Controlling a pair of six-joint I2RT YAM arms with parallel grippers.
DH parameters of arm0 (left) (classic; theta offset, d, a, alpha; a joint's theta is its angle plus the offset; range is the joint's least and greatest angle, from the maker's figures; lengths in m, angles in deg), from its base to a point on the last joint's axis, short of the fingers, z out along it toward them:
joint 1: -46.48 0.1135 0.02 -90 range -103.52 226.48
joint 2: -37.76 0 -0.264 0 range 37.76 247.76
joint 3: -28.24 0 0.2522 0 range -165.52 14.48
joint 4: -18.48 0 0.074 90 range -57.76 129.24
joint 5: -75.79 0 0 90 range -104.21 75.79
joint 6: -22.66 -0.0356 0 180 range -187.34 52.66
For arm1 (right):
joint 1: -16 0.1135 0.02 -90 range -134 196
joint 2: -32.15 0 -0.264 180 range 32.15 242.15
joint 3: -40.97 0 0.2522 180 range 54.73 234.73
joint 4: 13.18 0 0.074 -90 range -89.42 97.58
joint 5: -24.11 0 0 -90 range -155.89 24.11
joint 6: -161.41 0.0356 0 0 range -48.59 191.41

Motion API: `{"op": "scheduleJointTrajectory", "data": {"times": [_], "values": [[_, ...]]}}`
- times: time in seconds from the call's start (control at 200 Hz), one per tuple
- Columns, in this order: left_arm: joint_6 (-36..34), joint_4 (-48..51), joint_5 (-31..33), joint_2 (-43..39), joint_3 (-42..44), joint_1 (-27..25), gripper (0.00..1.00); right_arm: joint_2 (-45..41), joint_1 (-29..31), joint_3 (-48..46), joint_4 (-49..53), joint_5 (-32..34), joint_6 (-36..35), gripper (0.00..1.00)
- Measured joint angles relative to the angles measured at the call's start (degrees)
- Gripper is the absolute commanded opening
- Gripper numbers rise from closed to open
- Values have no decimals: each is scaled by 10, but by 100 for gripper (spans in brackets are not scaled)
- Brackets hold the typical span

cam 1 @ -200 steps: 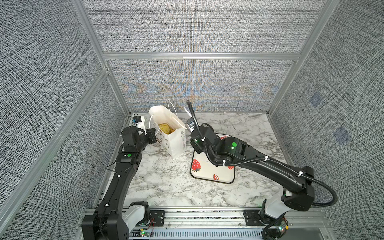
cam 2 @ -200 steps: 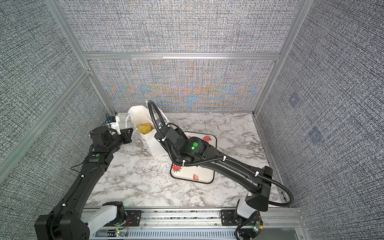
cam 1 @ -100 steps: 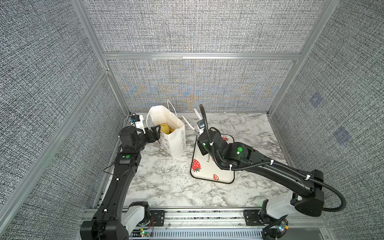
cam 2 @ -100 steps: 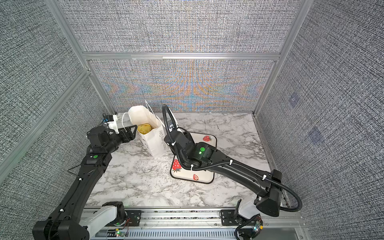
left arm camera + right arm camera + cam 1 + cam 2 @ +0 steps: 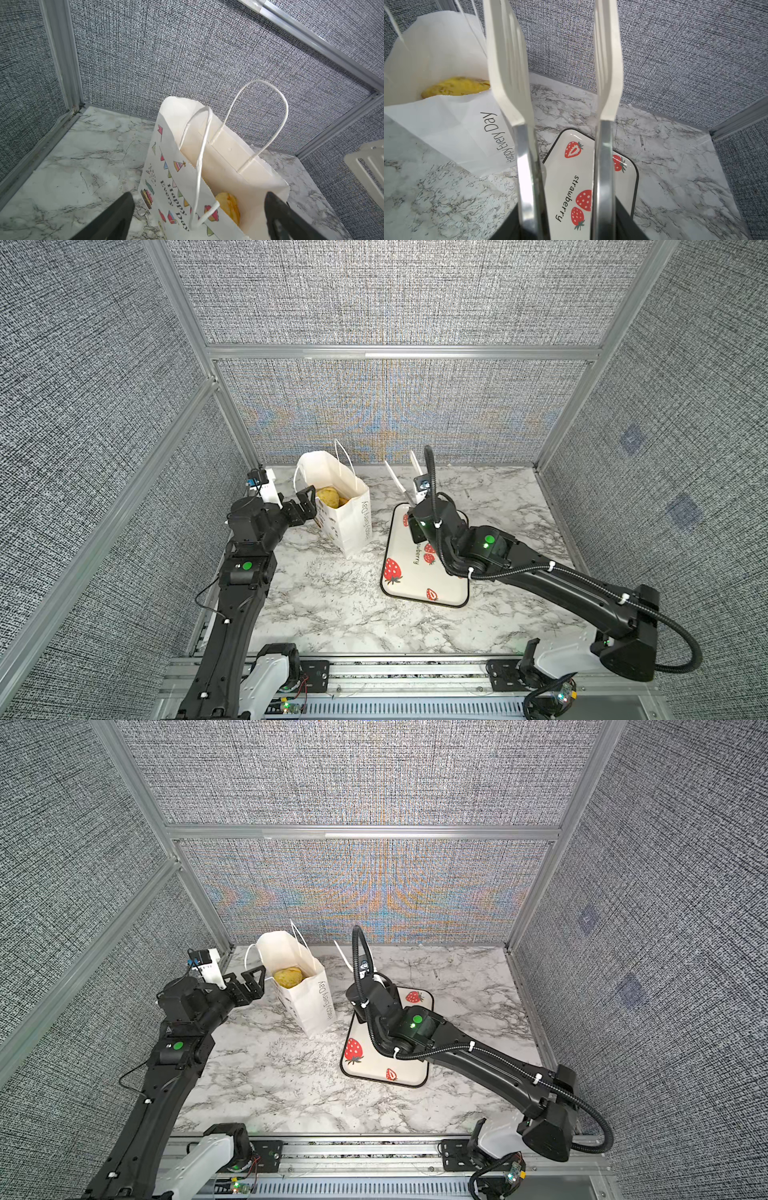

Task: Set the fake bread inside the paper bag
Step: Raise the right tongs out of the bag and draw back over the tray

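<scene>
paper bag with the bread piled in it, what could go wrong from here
1. The cord handle hangs between the fingers of the open left gripper; pulling back could snag it and tip the paper bag.
2. The fake bread looks piled near the rim, so a tipped bag would likely spill it.
3. The tongs stand close beside the bag and could knock it when swung.

In both top views: paper bag [image 5: 351, 518] centre-left on table [image 5: 332, 605], fake bread [image 5: 328, 497] inside; tray [image 5: 415, 585] just right of bag; tongs [image 5: 399, 485] above tray's upper end; left gripper [image 5: 309, 504] at bag's left.
</scene>
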State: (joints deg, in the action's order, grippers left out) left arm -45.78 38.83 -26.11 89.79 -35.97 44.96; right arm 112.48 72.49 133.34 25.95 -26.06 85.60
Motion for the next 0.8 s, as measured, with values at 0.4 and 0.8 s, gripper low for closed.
{"op": "scheduleJointTrajectory", "data": {"times": [0.4,0.8], "values": [[-1,35,30,-44,17,0,99,-84,-89,-107,-20,-40,26,49],[14,38,34,-63,58,0,99,-109,-160,-208,-34,-93,74,49]]}}
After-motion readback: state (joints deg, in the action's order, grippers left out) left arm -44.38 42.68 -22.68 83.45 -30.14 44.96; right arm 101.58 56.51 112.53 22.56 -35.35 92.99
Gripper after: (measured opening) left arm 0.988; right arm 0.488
